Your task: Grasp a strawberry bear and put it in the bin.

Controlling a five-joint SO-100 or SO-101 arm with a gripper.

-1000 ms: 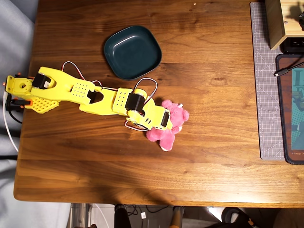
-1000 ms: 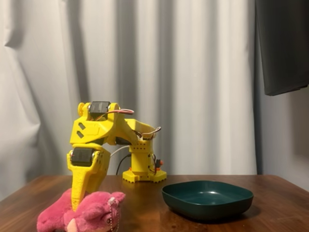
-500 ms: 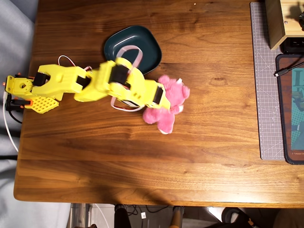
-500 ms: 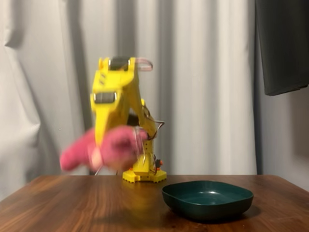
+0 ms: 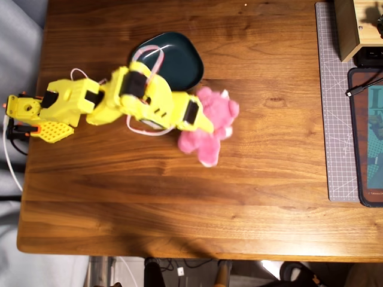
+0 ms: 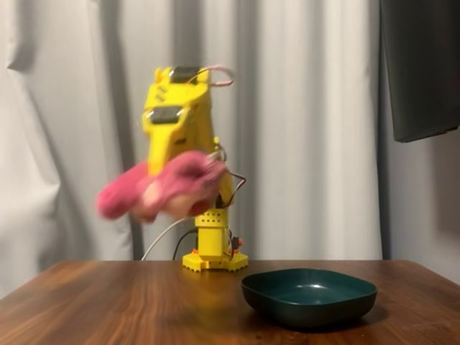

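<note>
This looks like a home desk or hobby corner. A dark polished wooden tabletop [image 5: 179, 197] stands before pale pleated curtains [image 6: 302, 129]. At its right edge in the overhead view lie a grey gridded cutting mat [image 5: 335, 107] and a light wooden box [image 5: 347, 27].

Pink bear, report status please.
Gripper shut on pink bear, held high above table. Green dish empty. Nothing in the way.

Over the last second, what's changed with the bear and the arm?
The gripper, shut on the bear, has lifted it off the table; in the fixed view it now hangs well above the wood, blurred from motion. From overhead, the arm has swung toward the bin. The bin is empty and has not moved.
</note>
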